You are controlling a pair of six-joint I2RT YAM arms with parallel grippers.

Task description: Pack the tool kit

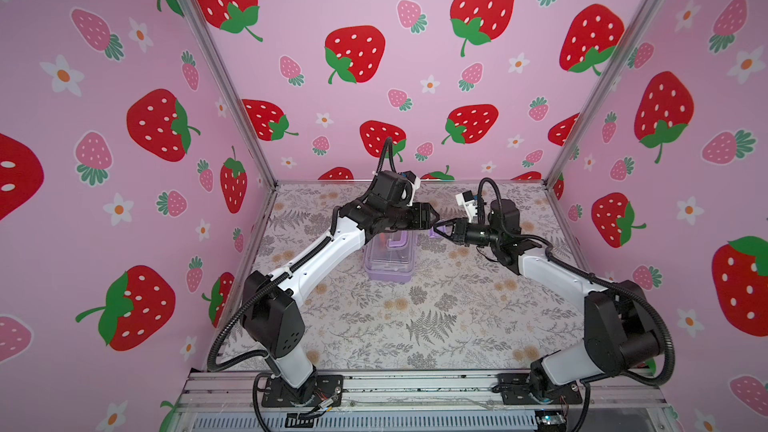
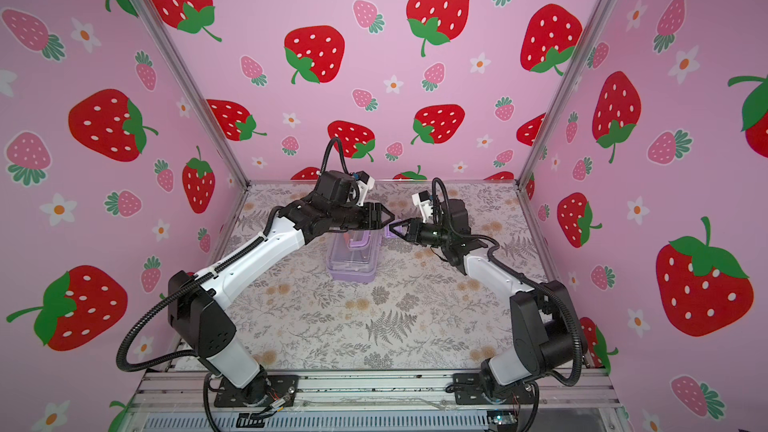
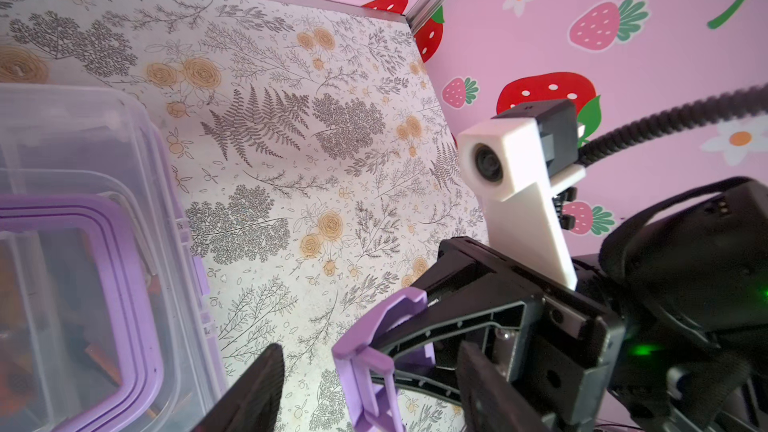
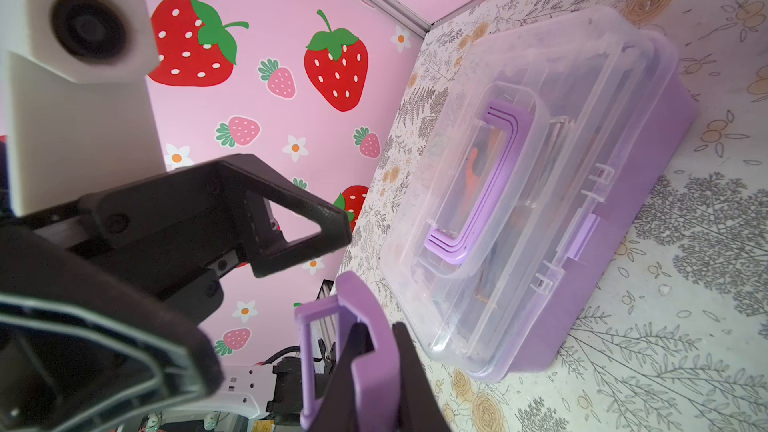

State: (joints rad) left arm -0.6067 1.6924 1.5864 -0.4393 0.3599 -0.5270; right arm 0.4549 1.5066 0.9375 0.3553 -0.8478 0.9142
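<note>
The tool kit (image 1: 388, 261) (image 2: 353, 263) stands mid-table, a lilac base under a clear lid with a purple handle (image 4: 490, 184) lying flat. The lid is down, and an orange-handled tool (image 4: 471, 168) shows through it. In the left wrist view the tool kit (image 3: 83, 243) lies beside my fingers. My right gripper (image 4: 374, 367) (image 1: 437, 229) is shut on a small purple clip (image 4: 361, 326) (image 3: 374, 351), held in the air just right of the case. My left gripper (image 3: 370, 351) (image 1: 434, 217) is open, its fingers on either side of the clip and apart from it.
Strawberry-print walls with metal corner posts (image 1: 582, 118) close in the floral table (image 1: 415, 326) on three sides. An aluminium rail (image 1: 415, 388) with both arm bases runs along the front edge. The two wrists nearly meet above the back of the table.
</note>
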